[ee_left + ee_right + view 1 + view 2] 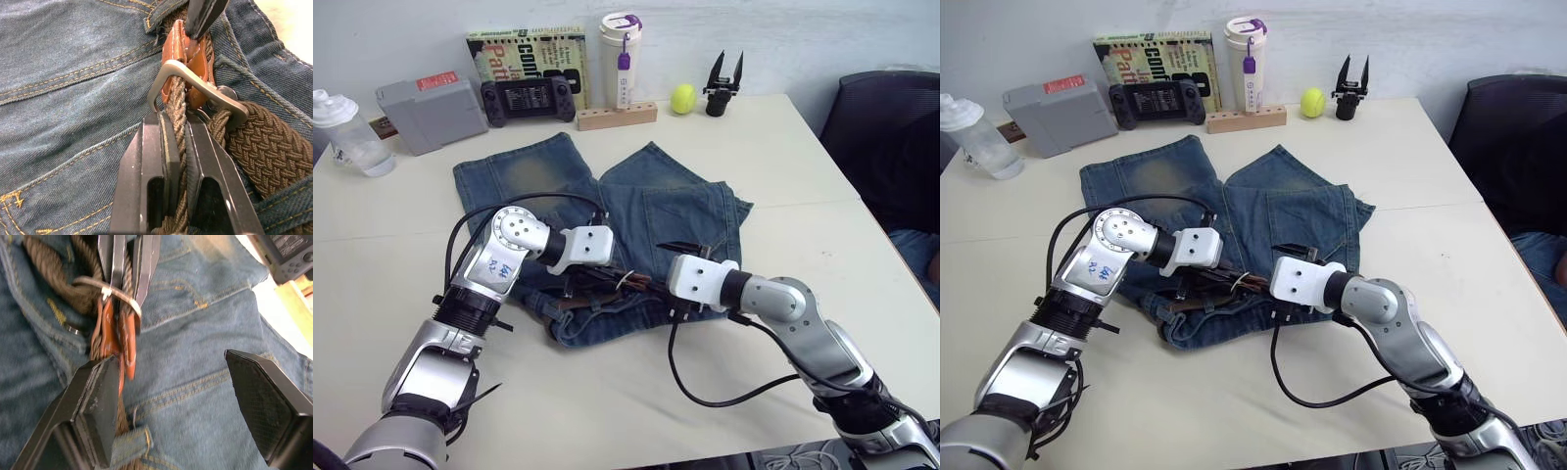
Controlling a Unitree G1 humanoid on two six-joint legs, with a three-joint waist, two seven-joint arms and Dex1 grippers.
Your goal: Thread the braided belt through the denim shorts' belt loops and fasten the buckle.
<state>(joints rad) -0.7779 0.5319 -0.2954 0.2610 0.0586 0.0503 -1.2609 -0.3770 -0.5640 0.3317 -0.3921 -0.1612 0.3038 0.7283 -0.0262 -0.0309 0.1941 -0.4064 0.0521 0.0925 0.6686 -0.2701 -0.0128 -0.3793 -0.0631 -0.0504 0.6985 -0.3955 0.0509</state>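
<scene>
Head views: the denim shorts (pixel 607 211) lie flat on the table (pixel 783 196), both grippers meeting at the waistband. Left wrist view: the left gripper (pixel 177 142) is clamped on the braided belt (pixel 178 105) just below the silver buckle (pixel 195 88), so fastening looks under way. Right wrist view: the right gripper (pixel 166 396) is spread wide, one finger touching the leather tab (pixel 115 340); it likely needs to close there. The belt loops are mostly hidden

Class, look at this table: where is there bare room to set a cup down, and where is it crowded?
Bare table lies right of the shorts, toward the chair, and along the near edge. Another patch sits left of the shorts, near the water bottle. The back edge is crowded: grey box, game controller, book, tumbler, ball.
</scene>
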